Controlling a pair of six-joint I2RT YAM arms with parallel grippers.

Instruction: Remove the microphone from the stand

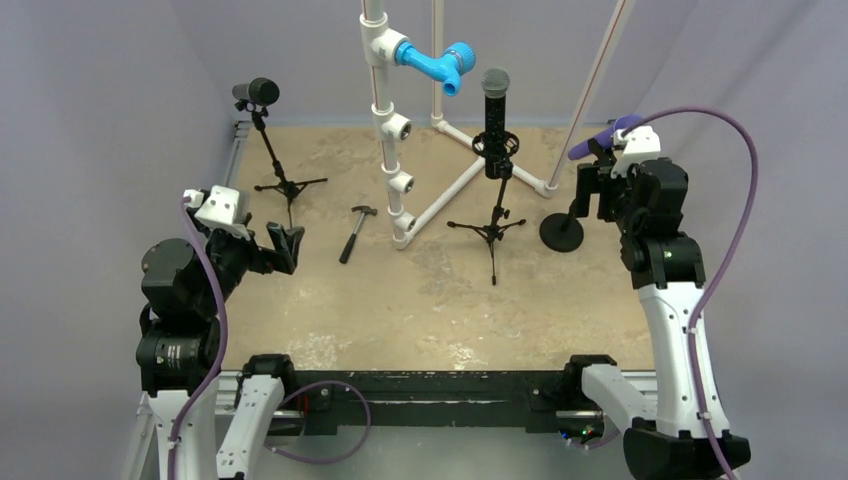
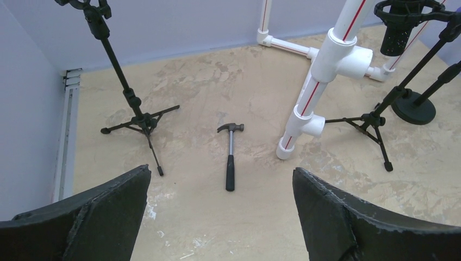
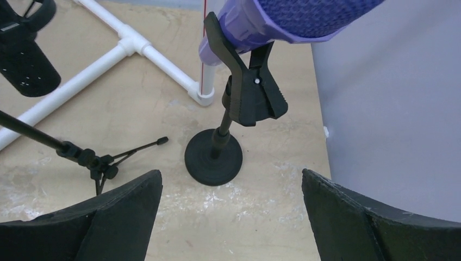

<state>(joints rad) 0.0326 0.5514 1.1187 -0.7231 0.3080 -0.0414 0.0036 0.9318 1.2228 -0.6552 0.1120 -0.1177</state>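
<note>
Purple microphone [image 3: 282,22] sits in the black clip [image 3: 251,95] on top of the round-base stand [image 3: 213,159], at the far right of the table [image 1: 420,300]. It is tilted, mesh head up and to the right.

Right gripper [image 3: 231,217]: jaws spread wide, nothing between them. In the wrist view we see clip and mic ahead of the fingers [image 3: 108,223], apart from them, no contact. From the top view the gripper is just beside the stand post, below the mic body.

Left gripper [image 1: 285,245]: near left, jaws spread wide, holding nothing. It points toward the hammer [image 2: 230,157], which lies flat on the table with its head far and its handle near.

Other items we see:
- White PVC pipe frame [image 1: 385,120] at far centre, with a blue fitting [image 1: 440,65] up top.
- Shock-mounted black microphone [image 1: 495,110], upright on a tripod stand [image 1: 490,230], between the pipe frame and the round-base stand.
- Small black microphone [image 1: 258,93] on a second tripod [image 1: 290,187], far left, well apart from both grippers.
</note>
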